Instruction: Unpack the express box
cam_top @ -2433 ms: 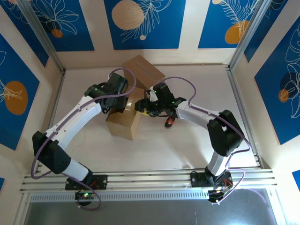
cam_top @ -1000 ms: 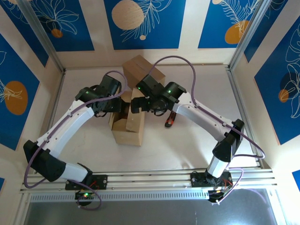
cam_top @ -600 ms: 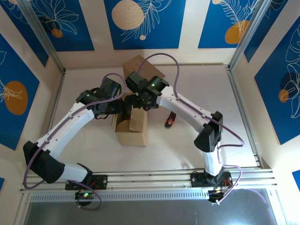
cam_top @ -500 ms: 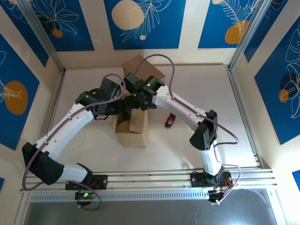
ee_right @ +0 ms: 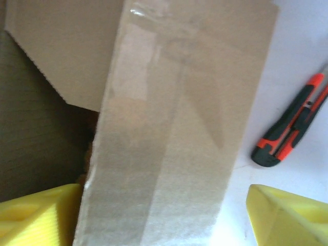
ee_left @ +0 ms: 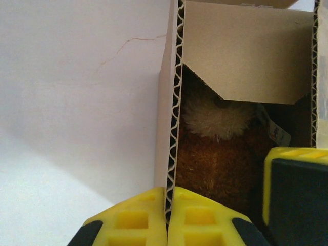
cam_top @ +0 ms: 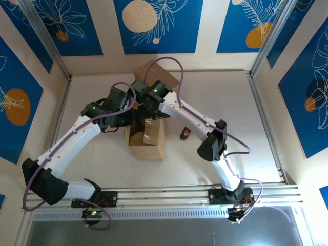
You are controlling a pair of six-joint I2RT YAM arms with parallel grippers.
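The express box [cam_top: 146, 142] is a brown carton in the middle of the table, with its top open. My left gripper [cam_top: 131, 116] [ee_left: 170, 207] is shut on the corrugated edge of its left flap [ee_left: 177, 102]. A brown plush toy [ee_left: 220, 154] lies inside the box. My right gripper [cam_top: 149, 109] [ee_right: 164, 218] hovers open over the box. Its yellow fingertips [ee_right: 43, 215] stand on either side of the taped right flap [ee_right: 174, 128] without pinching it. One right finger [ee_left: 297, 197] shows at the box's far side in the left wrist view.
An orange and black utility knife [cam_top: 185, 134] [ee_right: 289, 128] lies on the table just right of the box. A second cardboard box [cam_top: 156, 75] stands behind, near the back wall. Both arms cross closely above the box.
The right arm rose higher above the box, and its jaws narrowed a little. The left gripper closed on the flap while the box shifted slightly.
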